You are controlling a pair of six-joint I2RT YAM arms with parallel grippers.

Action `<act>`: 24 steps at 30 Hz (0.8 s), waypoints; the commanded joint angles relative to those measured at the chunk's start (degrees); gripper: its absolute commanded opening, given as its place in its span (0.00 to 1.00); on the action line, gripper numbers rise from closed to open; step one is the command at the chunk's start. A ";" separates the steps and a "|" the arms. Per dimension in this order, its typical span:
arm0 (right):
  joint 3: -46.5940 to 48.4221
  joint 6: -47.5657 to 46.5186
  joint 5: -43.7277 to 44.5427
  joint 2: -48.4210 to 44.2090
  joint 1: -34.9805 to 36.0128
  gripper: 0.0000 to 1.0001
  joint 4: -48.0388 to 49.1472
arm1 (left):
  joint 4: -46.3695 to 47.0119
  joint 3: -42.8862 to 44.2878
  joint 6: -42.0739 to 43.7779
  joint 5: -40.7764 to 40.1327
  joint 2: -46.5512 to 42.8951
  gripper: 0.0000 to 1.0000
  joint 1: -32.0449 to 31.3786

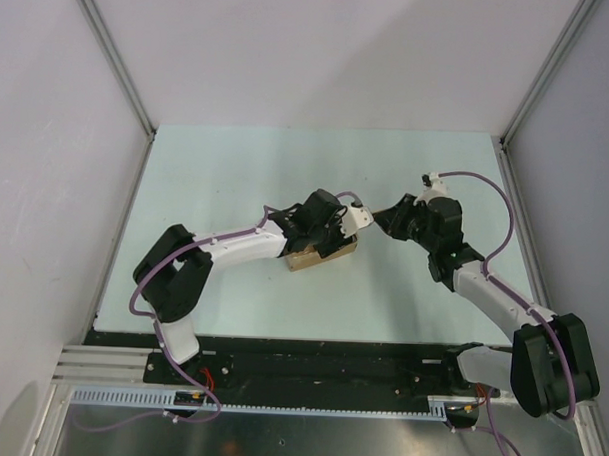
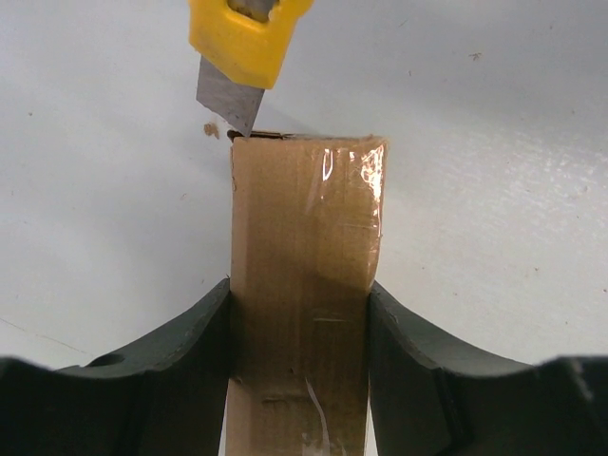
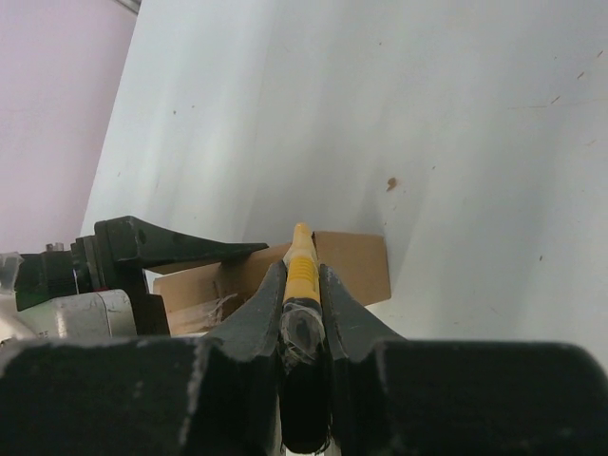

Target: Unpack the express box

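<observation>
Cardboard-brown, the express box [image 2: 304, 285] sits pinched between the left jaws, and the right jaws clamp the utility knife [image 3: 302, 271], whose blade [image 2: 228, 100] is at the box corner beyond the left jaws; pushed askew, it could skid off the tape [image 2: 347, 190] or shove the box loose.

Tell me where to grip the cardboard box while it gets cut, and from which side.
Pinch the box across its two long, flat, parallel sides, coming from the end opposite the knife, as the left gripper does; that leaves the taped end clear for the blade.
</observation>
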 commanded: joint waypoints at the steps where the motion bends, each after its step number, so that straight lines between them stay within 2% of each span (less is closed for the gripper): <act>1: 0.27 -1.90 0.78 0.75 -0.18 0.00 2.43 | -5.49 -2.59 4.02 -1.93 1.12 0.37 0.42; 14: 0.80 -4.01 -1.24 3.65 0.44 0.00 2.17 | -5.49 -2.07 3.32 -2.10 1.56 0.37 0.69; 24: 0.71 -7.96 -2.83 1.46 2.64 0.00 -5.65 | -8.83 1.53 0.86 1.50 3.67 0.36 3.58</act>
